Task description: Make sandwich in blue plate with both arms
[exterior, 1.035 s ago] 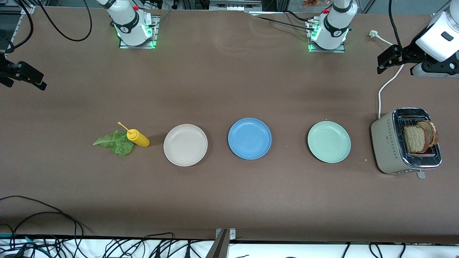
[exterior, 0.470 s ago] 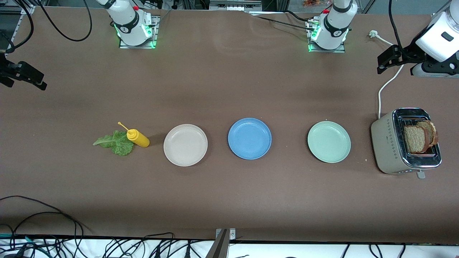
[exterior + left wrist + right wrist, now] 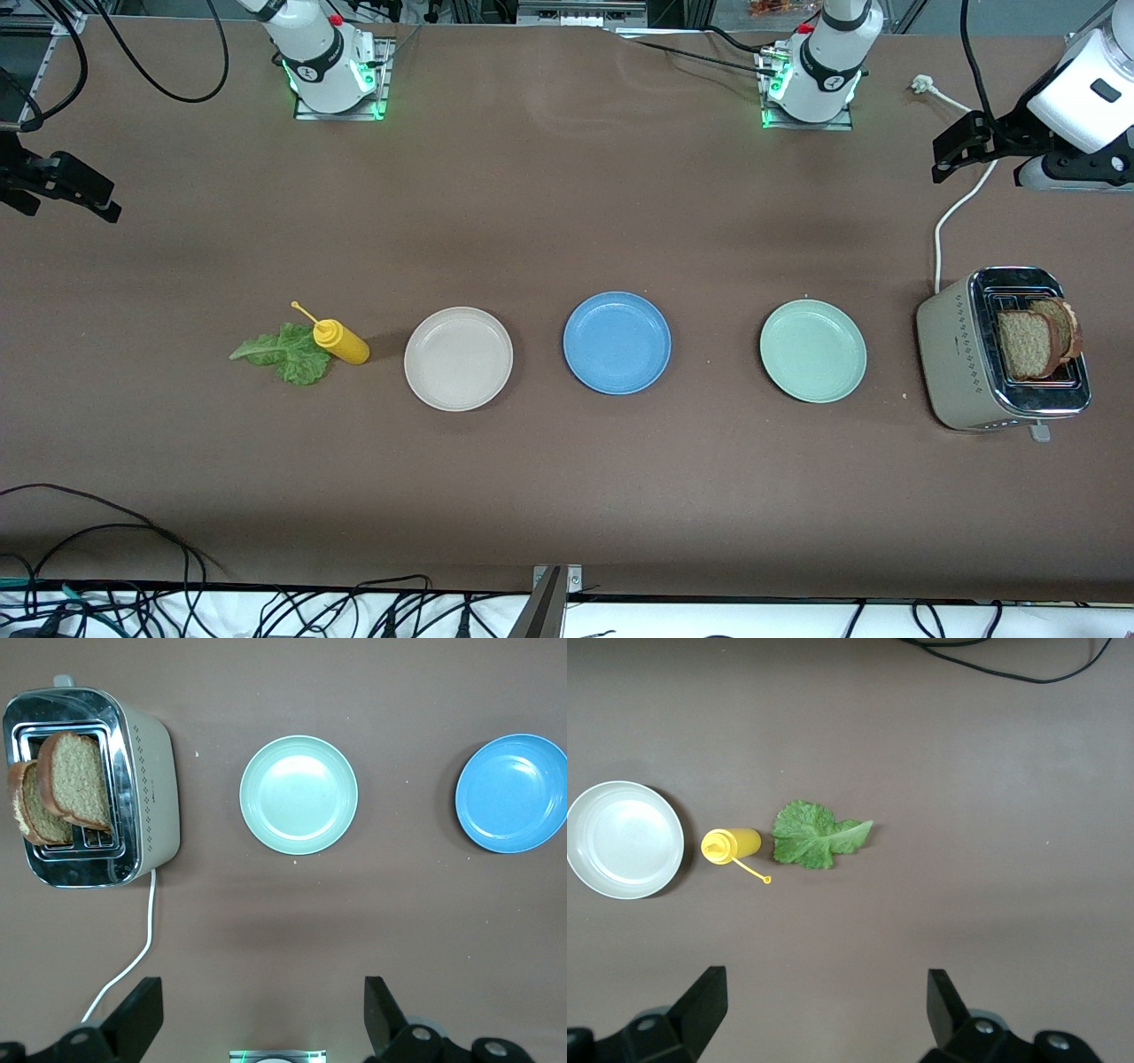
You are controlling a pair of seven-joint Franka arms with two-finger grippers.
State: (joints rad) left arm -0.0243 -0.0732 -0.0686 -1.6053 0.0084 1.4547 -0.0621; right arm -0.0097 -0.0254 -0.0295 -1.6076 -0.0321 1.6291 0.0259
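The blue plate [image 3: 617,343] [image 3: 512,793] lies bare at the table's middle. Two brown bread slices [image 3: 1032,341] [image 3: 75,780] stand upright in the toaster [image 3: 961,354] at the left arm's end. A green lettuce leaf [image 3: 283,354] [image 3: 815,835] lies flat toward the right arm's end. My left gripper [image 3: 952,155] [image 3: 263,992] hangs open and holds nothing, high over the toaster's white cable. Over bare table at the right arm's end, my right gripper [image 3: 89,199] [image 3: 824,983] is open too, with nothing in it.
A yellow squeeze bottle [image 3: 341,342] [image 3: 733,844] lies on its side against the lettuce. A beige-white plate [image 3: 458,358] and a mint-green plate [image 3: 812,350] flank the blue one. The toaster's white cable [image 3: 952,213] runs toward the arm bases.
My right gripper has drifted slightly toward the table's middle. Everything else stands as before.
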